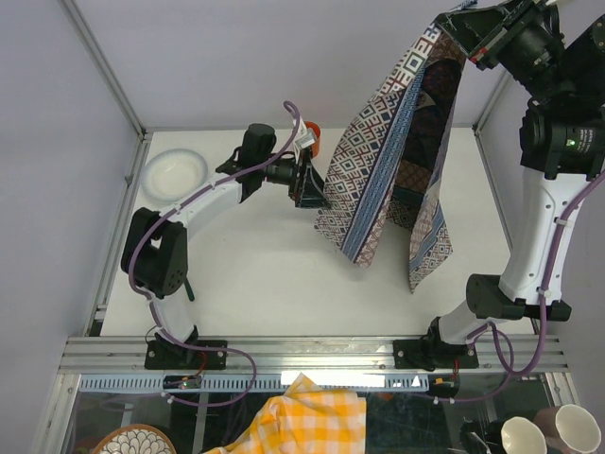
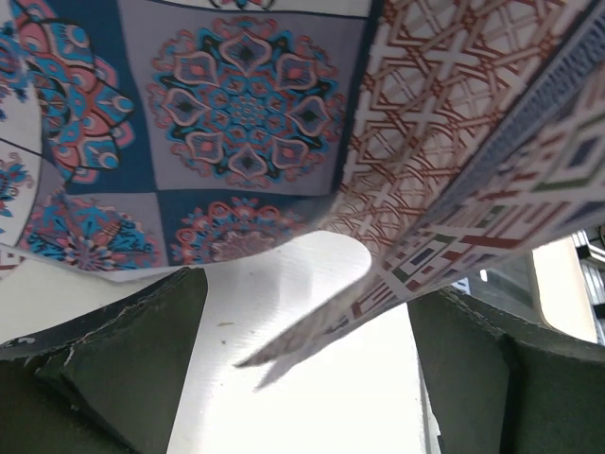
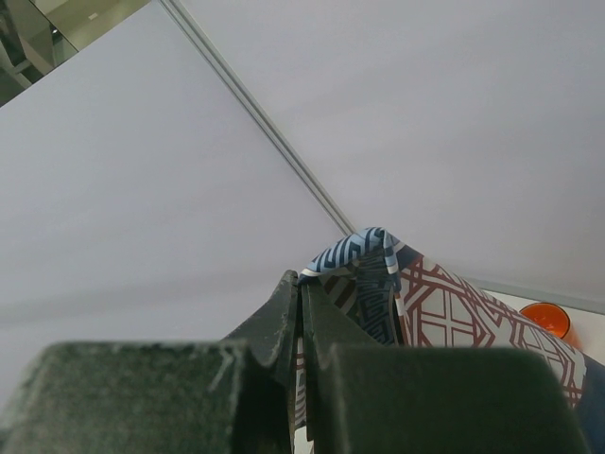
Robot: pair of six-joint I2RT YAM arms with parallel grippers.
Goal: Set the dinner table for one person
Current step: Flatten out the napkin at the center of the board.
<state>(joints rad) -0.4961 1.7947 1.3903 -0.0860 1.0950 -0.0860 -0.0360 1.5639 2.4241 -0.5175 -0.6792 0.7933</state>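
We judge the setting barely begun. The patterned cloth (image 1: 378, 142) hangs from the right fingers (image 3: 302, 312), which are closed on its top corner, high above the surface (image 1: 265, 274). The left fingers (image 1: 308, 185) stand wide apart just beside its lower edge, holding nothing. Spreading it and bringing in the white plate (image 1: 175, 172), well to their left, remain. Only the overhead view shows the plate. The left wrist view shows the hem dangling between the left fingers, possibly clear of the surface.
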